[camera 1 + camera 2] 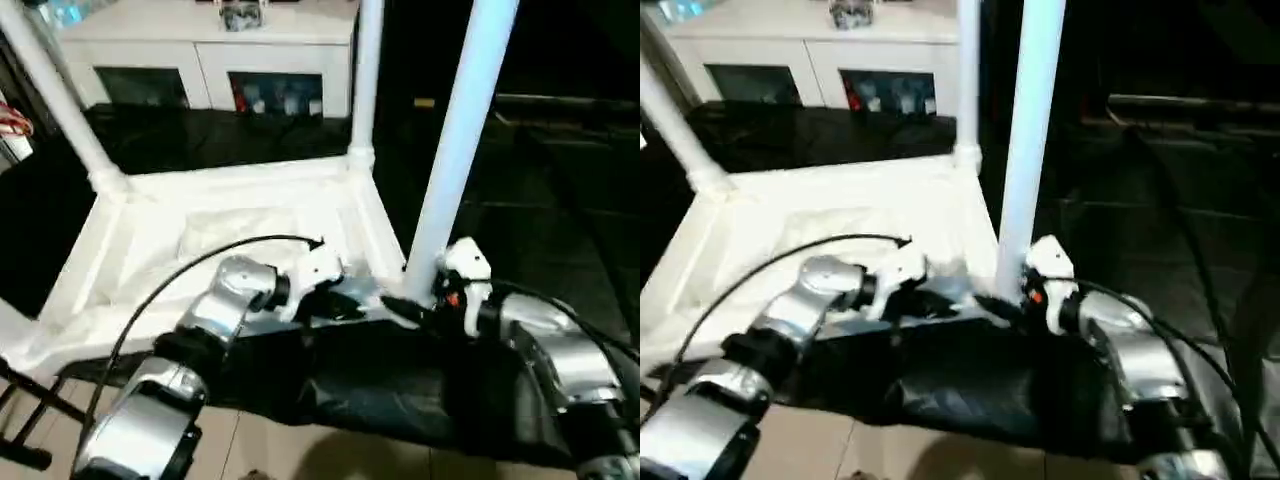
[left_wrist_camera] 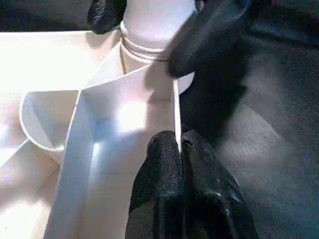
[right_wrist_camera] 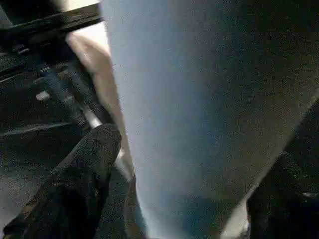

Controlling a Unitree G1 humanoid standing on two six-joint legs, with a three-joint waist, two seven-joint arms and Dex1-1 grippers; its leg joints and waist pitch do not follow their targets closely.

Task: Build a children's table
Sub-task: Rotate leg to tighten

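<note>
Left gripper pinches the rim of my upturned children's table near its corner socket. Right gripper straddles the near leg, fingers spread to either side. Table rests on the dark counter.

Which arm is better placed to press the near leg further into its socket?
Right, probably: the right tool has a finger on each side of the long round white plastic leg, while the left tool is pinched shut on the white tabletop rim.

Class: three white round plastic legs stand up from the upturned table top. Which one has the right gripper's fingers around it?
The near leg, at the corner closest to the robot; the other two stand at far corners.
</note>
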